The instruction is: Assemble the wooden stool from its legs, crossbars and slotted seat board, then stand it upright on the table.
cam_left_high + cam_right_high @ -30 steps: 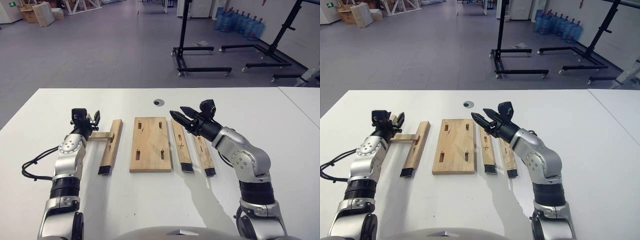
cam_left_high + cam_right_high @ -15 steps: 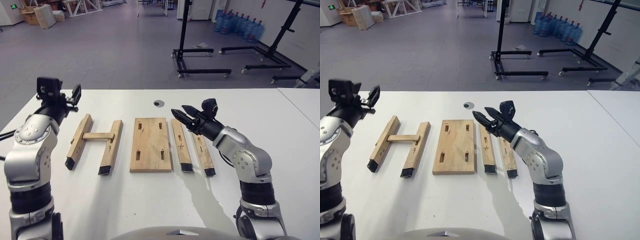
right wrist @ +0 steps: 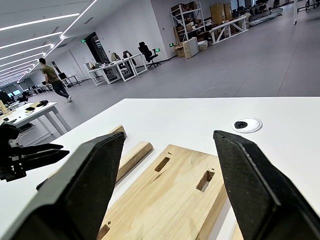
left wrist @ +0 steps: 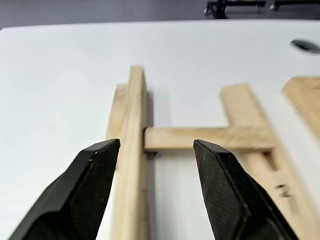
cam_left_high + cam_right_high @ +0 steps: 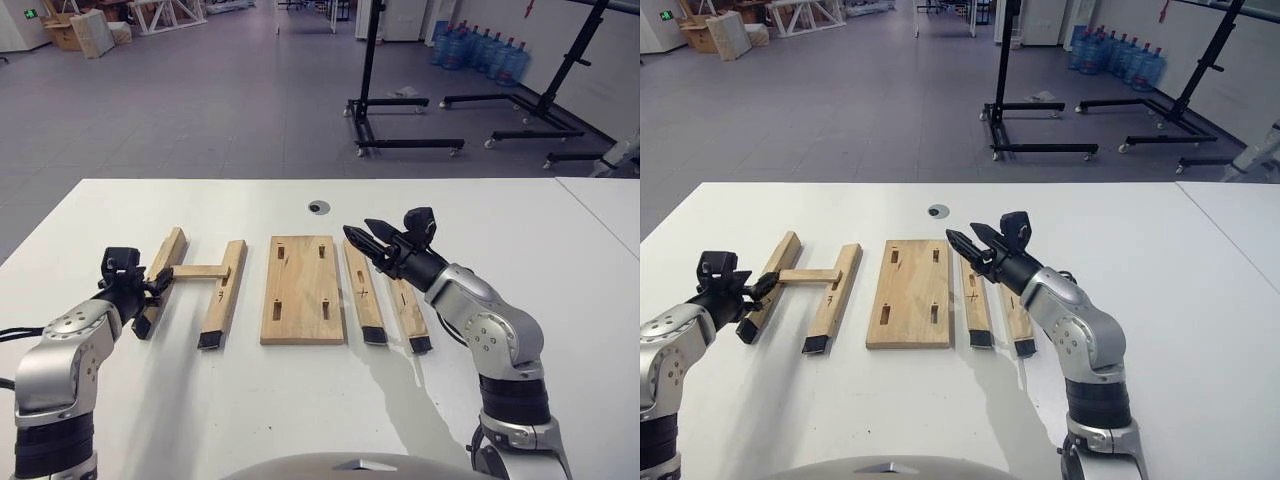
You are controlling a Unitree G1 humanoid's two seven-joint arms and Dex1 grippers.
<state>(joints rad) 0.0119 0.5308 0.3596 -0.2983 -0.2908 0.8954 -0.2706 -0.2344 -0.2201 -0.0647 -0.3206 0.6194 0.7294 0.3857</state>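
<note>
Left pincer (image 4: 156, 143) now low and wide beside outer leg (image 5: 168, 252), partly hiding it; right pincer (image 5: 358, 227) wide too.

Big room w/ a smooth grey floor (image 5: 200, 100). White table (image 5: 300, 400) up front, w/ a small round hole (image 5: 318, 207) near its far edge. 2nd white table (image 5: 610, 203) just beside it on the right. Behind: black metal stands (image 5: 410, 143) on little wheels, & blue water bottles (image 5: 480, 50) by the back wall. Far left corner: cardboard boxes (image 5: 62, 32). Right wrist view: desks (image 3: 120, 65) w/ black chairs (image 3: 145, 50), tall shelves (image 3: 187, 20), long light strips (image 3: 40, 22) on the ceiling.
</note>
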